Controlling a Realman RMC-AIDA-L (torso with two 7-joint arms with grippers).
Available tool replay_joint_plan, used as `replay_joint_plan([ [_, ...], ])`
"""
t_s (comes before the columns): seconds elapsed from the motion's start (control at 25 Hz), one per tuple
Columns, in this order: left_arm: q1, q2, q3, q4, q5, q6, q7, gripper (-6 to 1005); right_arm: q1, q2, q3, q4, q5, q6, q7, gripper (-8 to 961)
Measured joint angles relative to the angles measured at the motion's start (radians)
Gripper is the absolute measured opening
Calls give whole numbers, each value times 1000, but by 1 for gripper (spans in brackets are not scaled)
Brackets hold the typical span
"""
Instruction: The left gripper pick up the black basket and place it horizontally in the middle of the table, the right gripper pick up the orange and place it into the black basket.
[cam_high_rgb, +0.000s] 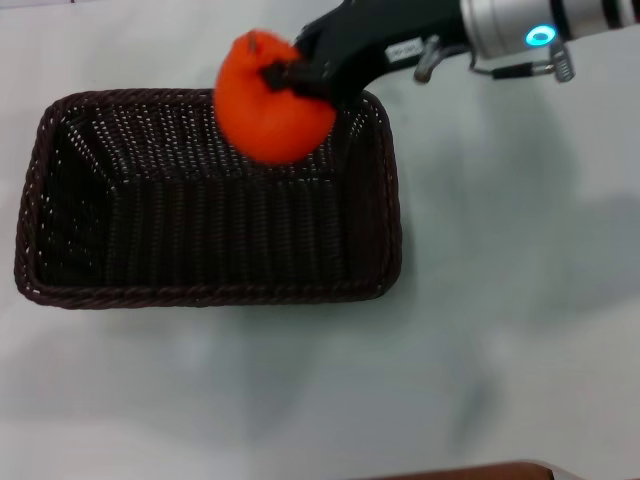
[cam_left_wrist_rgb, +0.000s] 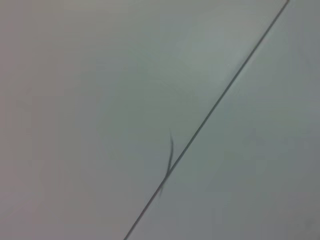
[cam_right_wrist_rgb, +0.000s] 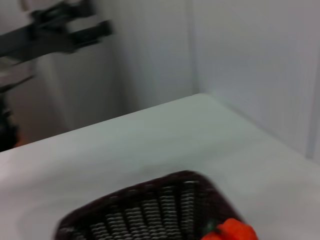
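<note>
The black basket (cam_high_rgb: 200, 270) lies lengthwise across the white table (cam_high_rgb: 500, 350) in the head view, left of centre. My right gripper (cam_high_rgb: 300, 75) reaches in from the upper right and is shut on the orange (cam_high_rgb: 270, 110), holding it above the basket's far rim, right of centre. The right wrist view shows part of the basket (cam_right_wrist_rgb: 145, 210) and a bit of the orange (cam_right_wrist_rgb: 235, 231) at the picture's bottom edge. My left gripper shows at the upper left of the right wrist view; the left wrist view shows only bare wall (cam_left_wrist_rgb: 100, 100) crossed by a thin dark line (cam_left_wrist_rgb: 210, 112).
A brown edge (cam_high_rgb: 470, 472) shows at the head view's bottom. The right wrist view shows the table's far corner, white walls and dark equipment (cam_right_wrist_rgb: 50, 35) beyond it.
</note>
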Motion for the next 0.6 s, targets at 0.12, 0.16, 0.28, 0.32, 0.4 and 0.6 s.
replay_joint_plan([
  [0.12,6,-8,0,7,-1,0,60,785,3,-1,-14,24,59,10,-24,171],
  [0.16,7,-9,0,11,-1,0,69,785,3,-3,-14,38,92,14,-30,190],
  [0.28,10,-10,0,24,-1,0,81,785,2,-8,-5,69,172,25,-56,247],
  [0.32,11,-10,0,27,-1,0,82,784,0,-8,-1,75,186,26,-66,268],
  [0.4,12,-10,0,29,-2,0,82,784,-8,-7,8,80,202,18,-84,310],
  [0.6,16,-10,0,29,1,0,84,784,-52,-5,58,81,211,-49,-99,414],
])
